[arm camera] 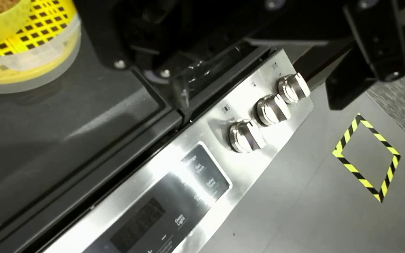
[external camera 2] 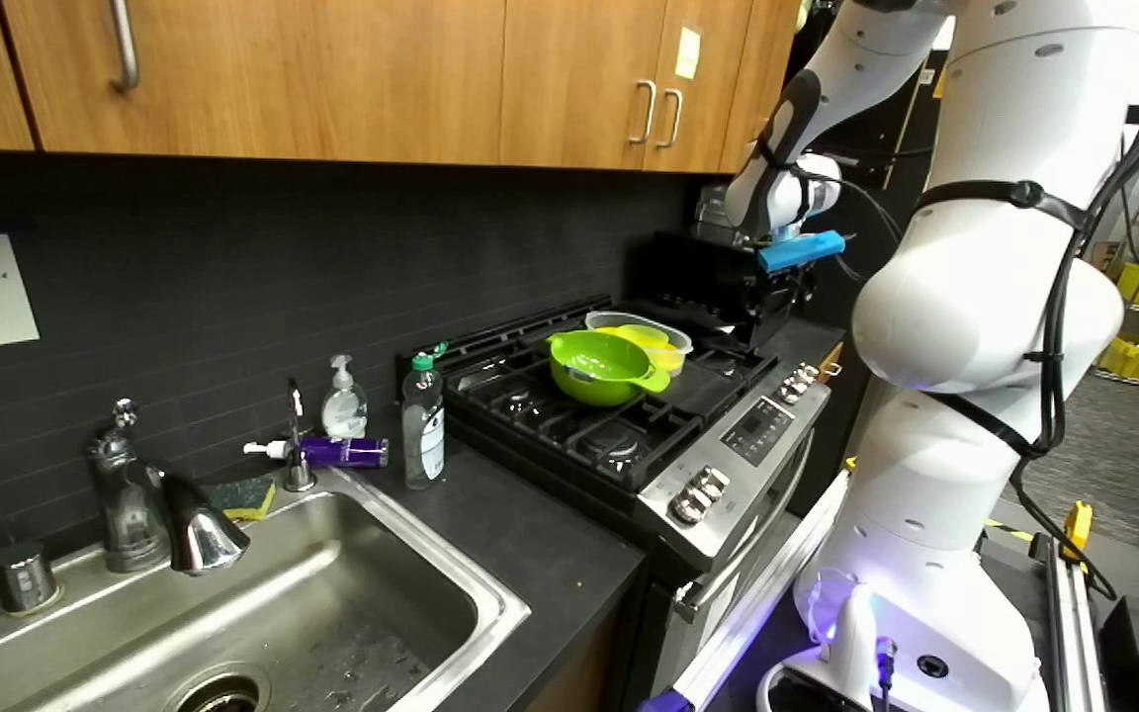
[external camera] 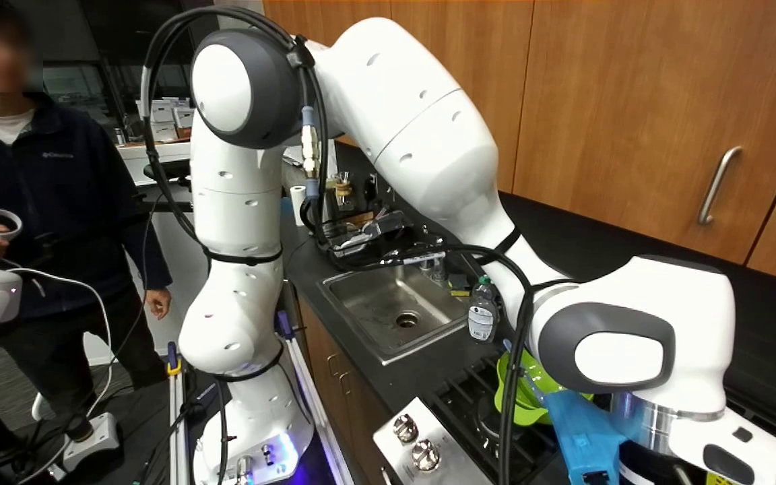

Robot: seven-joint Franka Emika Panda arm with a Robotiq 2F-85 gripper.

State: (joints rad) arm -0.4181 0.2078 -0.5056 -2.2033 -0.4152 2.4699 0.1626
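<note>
Standing in a row on the steel stove panel (arm camera: 223, 156), three knobs (arm camera: 272, 110) show between the wide-spread jaws of the gripper (arm camera: 260, 105) in the wrist view, with a clear tub (arm camera: 44, 56) (a yellow basket (arm camera: 56, 14) inside) just beside a green bowl (external camera 2: 619, 386) on the cooktop (arm camera: 47, 123).

The Franka Emika Panda arm (external camera: 422, 114) is glossy white and rounded, dotted with small grey oval recesses (external camera: 406, 158) — its joint caps (external camera: 223, 87) are white faces ringed in dark grey. Black cables (external camera: 512, 391) loop along it, bound by black straps (external camera 2: 995, 190); one metallic connector (external camera: 310, 151) has blue-grey ends. A polished metal band (external camera: 651, 424) circles the wrist (external camera: 688, 316), and the base (external camera: 226, 441) glows blue-violet. The Robotiq gripper (arm camera: 259, 100) is black — with silvery screws (arm camera: 120, 64).
</note>
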